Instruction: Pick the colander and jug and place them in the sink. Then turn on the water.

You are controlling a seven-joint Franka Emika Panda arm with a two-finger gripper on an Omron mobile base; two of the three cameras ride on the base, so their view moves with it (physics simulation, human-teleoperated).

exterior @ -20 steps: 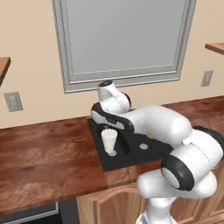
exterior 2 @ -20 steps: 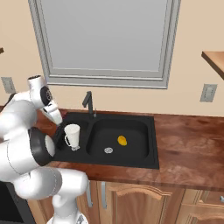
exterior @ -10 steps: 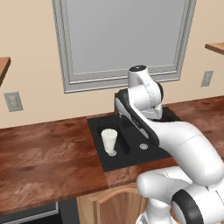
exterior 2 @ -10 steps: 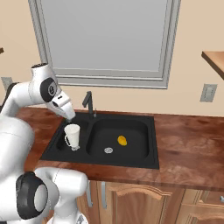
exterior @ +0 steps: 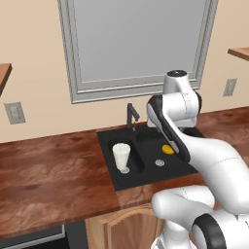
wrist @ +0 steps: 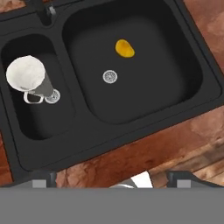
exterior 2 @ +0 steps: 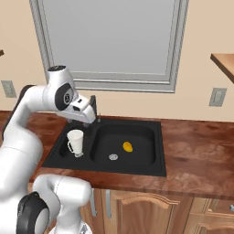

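- The jug (exterior: 121,156) (exterior 2: 76,142) (wrist: 27,75) stands upright in the small left basin of the sink (exterior: 127,179) (exterior 2: 151,168) (wrist: 131,131), beside that basin's drain.
- A small yellow object (exterior: 168,149) (exterior 2: 128,146) (wrist: 124,48) lies in the larger right basin, just beyond its round drain (wrist: 110,77).
- The faucet (exterior: 131,115) (wrist: 47,11) rises at the sink's far edge.
- The gripper (exterior 2: 91,118) (wrist: 113,179) hangs over the sink with its jaws wide apart, holding nothing.

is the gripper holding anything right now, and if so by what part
Nothing is held. The gripper is open above the sink, and the jug stands on its own in the small basin.
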